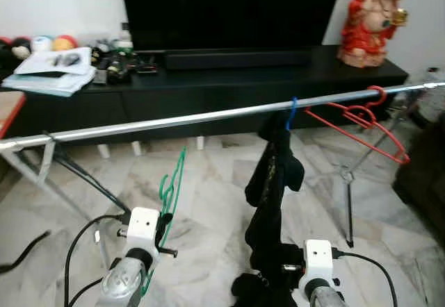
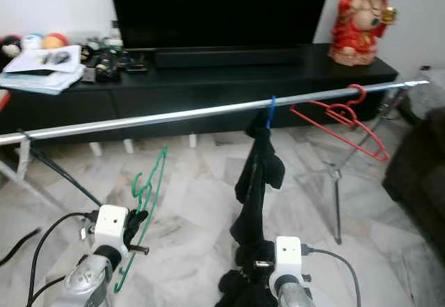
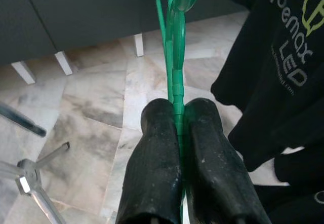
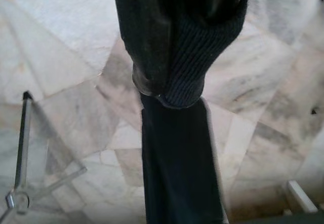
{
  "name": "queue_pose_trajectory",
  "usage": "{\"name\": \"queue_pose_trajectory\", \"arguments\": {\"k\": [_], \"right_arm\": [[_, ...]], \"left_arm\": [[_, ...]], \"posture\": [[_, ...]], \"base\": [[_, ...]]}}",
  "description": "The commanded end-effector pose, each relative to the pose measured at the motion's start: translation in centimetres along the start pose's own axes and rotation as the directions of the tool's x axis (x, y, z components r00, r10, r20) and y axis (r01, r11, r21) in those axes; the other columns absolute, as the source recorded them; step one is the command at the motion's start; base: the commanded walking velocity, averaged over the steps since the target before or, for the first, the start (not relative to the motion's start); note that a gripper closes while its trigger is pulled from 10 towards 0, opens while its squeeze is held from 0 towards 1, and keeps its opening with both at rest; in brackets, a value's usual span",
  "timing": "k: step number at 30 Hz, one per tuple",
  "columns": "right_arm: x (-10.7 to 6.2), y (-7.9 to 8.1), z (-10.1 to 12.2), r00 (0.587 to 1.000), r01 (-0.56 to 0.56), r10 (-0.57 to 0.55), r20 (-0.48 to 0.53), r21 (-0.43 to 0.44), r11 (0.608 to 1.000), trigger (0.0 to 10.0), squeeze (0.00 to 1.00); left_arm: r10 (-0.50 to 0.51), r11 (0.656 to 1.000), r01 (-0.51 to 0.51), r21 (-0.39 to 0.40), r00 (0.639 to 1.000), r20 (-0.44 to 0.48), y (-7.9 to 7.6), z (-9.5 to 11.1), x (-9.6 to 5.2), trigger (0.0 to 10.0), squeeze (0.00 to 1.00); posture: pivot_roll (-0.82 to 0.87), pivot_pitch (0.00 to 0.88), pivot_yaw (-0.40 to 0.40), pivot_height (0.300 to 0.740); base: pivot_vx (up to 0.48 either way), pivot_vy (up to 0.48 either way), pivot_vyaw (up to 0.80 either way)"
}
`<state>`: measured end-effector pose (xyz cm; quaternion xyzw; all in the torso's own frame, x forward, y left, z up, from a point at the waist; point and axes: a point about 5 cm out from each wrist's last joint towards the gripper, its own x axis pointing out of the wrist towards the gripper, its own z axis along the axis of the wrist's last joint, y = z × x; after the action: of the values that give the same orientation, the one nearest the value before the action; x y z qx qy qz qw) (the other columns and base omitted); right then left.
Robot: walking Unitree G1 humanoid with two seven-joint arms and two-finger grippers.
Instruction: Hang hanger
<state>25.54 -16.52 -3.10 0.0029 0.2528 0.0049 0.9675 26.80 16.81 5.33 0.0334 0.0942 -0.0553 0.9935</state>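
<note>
1. Currently the left end effector (image 3: 177,148) is clamped on the green hanger (image 1: 172,185), held below the rail (image 1: 174,121).
2. Right end effector (image 4: 172,46) grips a black garment, not the one hanging by a blue hook.
3. Next, likely: raise the hanger's hook over the rail's bare stretch, left of the hanging garment.

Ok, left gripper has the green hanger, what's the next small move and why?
Probably raise the left gripper so the green hanger hook clears the silver rail, aiming at the bare stretch on the robot's left of the black garment. The fingers are clamped on the hanger and its hook sits below the rail. The right gripper is holding another black garment's fabric.
</note>
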Motion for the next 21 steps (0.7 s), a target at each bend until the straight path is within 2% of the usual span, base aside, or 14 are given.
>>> {"name": "queue_pose_trajectory", "arguments": {"k": [1,11,21], "right_arm": [[0.10,-0.03,0.39,1.000,0.000,0.000,0.018,-0.006,1.000,10.0,0.00],[0.08,-0.04,0.43,1.000,0.001,-0.001,0.024,-0.004,1.000,10.0,0.00],[0.11,-0.38,0.50,1.000,0.014,-0.014,0.023,-0.002,1.000,10.0,0.00]], "left_arm": [[0.002,1.000,-0.002,0.001,1.000,0.001,0.04,-0.04,-0.14,10.0,0.00],[-0.001,1.000,0.001,0.005,1.000,-0.009,0.11,-0.22,-0.30,10.0,0.00],[0.001,1.000,-0.001,0.003,1.000,-0.011,0.07,-0.26,-0.37,10.0,0.00]], "posture": [[-0.04,0.067,0.041,0.740],[-0.04,0.075,0.042,0.740],[-0.04,0.077,0.040,0.740]], "base": [[0.000,0.000,0.00],[0.000,0.000,0.00],[-0.285,0.000,0.00]]}}
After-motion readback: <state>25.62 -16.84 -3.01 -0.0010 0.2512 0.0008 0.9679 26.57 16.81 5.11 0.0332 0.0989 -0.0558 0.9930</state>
